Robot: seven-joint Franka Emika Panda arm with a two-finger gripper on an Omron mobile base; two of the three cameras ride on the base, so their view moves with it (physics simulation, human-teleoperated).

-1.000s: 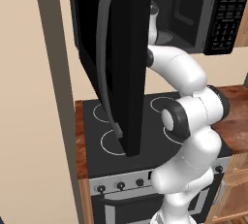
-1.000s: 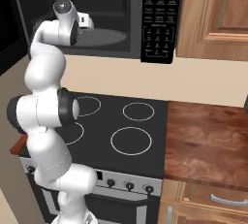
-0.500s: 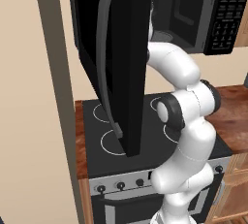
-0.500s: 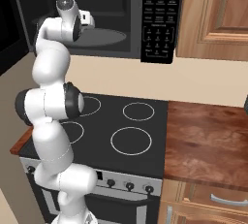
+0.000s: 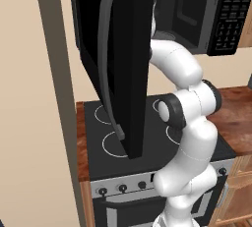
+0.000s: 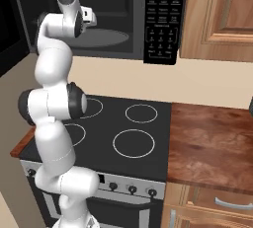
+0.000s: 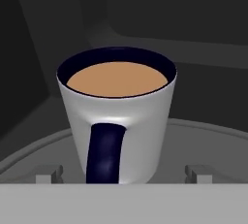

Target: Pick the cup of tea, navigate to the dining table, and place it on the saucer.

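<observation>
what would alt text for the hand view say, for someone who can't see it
A grey cup of tea, full of light-brown liquid, stands upright on a round grey turntable inside a dark microwave, its dark handle facing the camera. The open gripper has a finger tip low on each side of the cup, not yet closed on it.

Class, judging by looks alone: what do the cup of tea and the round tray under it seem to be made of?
Cup of tea: probably glazed ceramic, with a smooth grey wall, soft sheen, dark glossy handle and rim. Round tray: smooth grey, matte; glass or plastic, the rendering leaves it open.
</observation>
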